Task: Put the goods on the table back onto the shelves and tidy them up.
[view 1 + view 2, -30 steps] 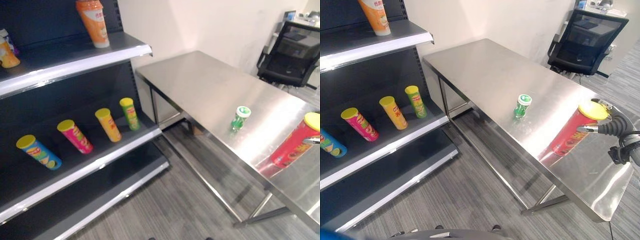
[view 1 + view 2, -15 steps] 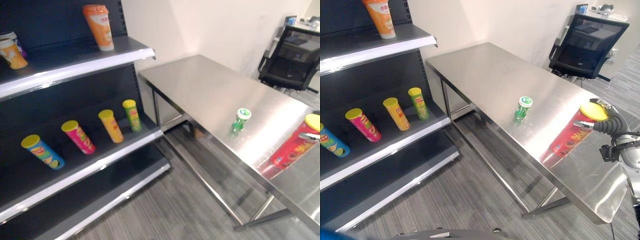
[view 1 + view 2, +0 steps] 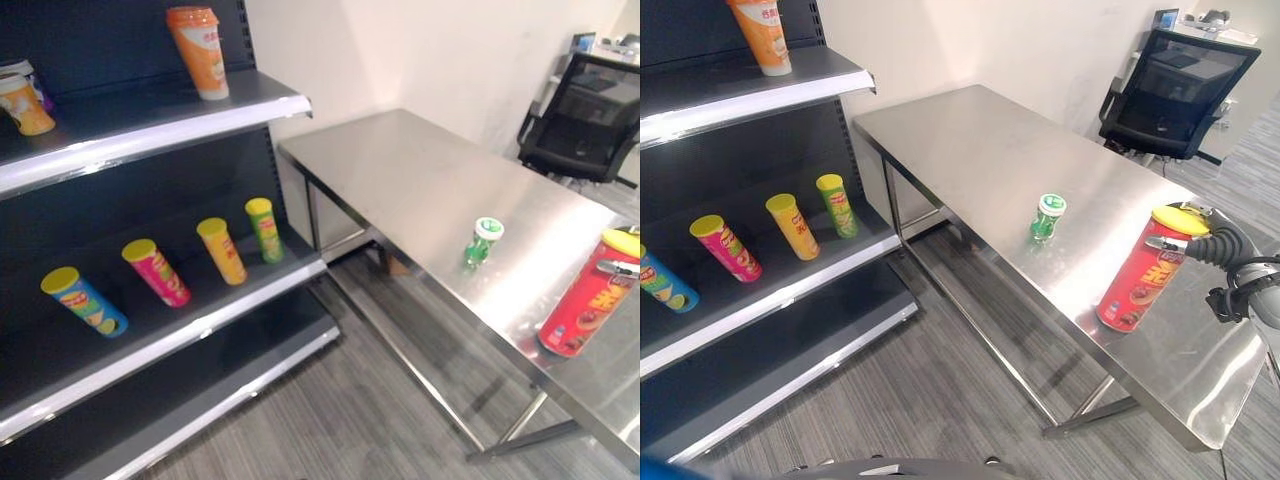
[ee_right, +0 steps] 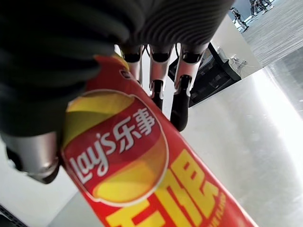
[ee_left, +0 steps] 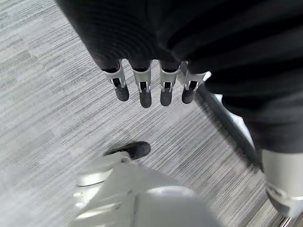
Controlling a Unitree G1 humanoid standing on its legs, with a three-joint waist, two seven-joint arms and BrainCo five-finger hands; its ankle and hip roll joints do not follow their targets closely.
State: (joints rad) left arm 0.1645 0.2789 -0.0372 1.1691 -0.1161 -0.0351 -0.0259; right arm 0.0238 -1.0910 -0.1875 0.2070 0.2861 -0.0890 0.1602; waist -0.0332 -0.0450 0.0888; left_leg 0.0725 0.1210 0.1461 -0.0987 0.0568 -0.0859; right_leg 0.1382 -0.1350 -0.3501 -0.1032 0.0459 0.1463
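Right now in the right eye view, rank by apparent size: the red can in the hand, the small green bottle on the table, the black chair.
1. Black chair, largest, though farthest away.
2. Red can, held by the right hand.
3. Green bottle, clearly smallest.

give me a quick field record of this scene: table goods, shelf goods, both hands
table goods: red chip can with yellow lid, near the front edge; small green bottle, upright
middle shelf: blue can, pink can, yellow can, green can, in a row
top shelf: orange cup
right hand: wrapped round red chip can
left hand: idle, fingers relaxed
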